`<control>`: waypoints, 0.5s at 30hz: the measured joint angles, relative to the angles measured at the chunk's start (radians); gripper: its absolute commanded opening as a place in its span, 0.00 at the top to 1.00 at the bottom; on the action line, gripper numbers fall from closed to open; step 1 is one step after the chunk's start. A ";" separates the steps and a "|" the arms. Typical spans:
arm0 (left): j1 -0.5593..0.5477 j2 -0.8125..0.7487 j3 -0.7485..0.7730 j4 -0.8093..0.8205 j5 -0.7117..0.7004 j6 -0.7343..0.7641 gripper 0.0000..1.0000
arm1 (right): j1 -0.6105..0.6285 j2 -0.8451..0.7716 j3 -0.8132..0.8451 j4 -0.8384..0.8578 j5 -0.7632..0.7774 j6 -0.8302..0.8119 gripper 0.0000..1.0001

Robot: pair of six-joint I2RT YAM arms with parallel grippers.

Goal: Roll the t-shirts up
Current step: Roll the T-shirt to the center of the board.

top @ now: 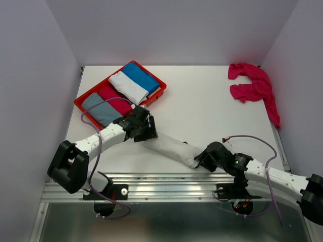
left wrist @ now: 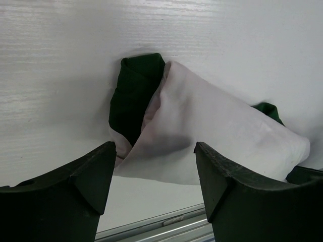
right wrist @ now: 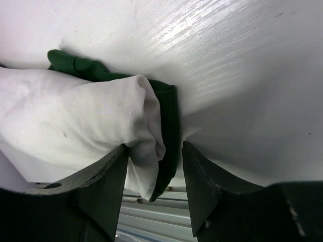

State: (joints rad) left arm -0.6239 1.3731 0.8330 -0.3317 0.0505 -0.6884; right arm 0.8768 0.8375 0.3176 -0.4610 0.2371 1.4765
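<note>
From above, we could not see either end of the cream t-shirt [top: 171,148], covered by the left gripper [top: 145,131] and right gripper [top: 200,160].

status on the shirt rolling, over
left pincer open, right pincer closing, one at each end of white tee. tee rolled up. pink tee heaped far right. nothing blocking.

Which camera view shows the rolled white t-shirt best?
The top view: the whole white t-shirt lies there as one long roll. The left wrist view shows nearly all of it, the right one only one end, both close up, with dark green cloth at the edge.
</note>
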 measured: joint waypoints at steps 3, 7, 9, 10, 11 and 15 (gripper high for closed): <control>0.008 0.000 0.000 0.000 -0.001 0.004 0.25 | -0.011 -0.021 -0.035 0.051 0.000 0.001 0.53; 0.023 0.000 0.000 -0.001 -0.002 0.013 0.25 | -0.024 0.008 -0.039 0.096 0.000 -0.023 0.73; 0.032 0.000 0.000 -0.002 -0.002 0.019 0.25 | -0.027 0.068 -0.018 0.130 0.000 -0.051 0.90; 0.037 0.000 0.000 -0.002 -0.002 0.021 0.25 | -0.028 0.090 -0.008 0.138 0.002 -0.058 0.94; 0.042 0.000 0.000 -0.002 -0.002 0.023 0.25 | -0.028 0.126 0.011 0.148 0.004 -0.072 0.98; 0.058 0.000 0.000 -0.005 0.003 0.026 0.25 | -0.040 0.237 0.081 0.180 0.005 -0.139 0.99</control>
State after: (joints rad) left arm -0.5663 1.3731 0.8333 -0.3367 0.0532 -0.6624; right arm 0.8364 1.0740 0.3988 -0.2810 0.2417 1.3373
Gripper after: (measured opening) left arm 0.753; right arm 0.036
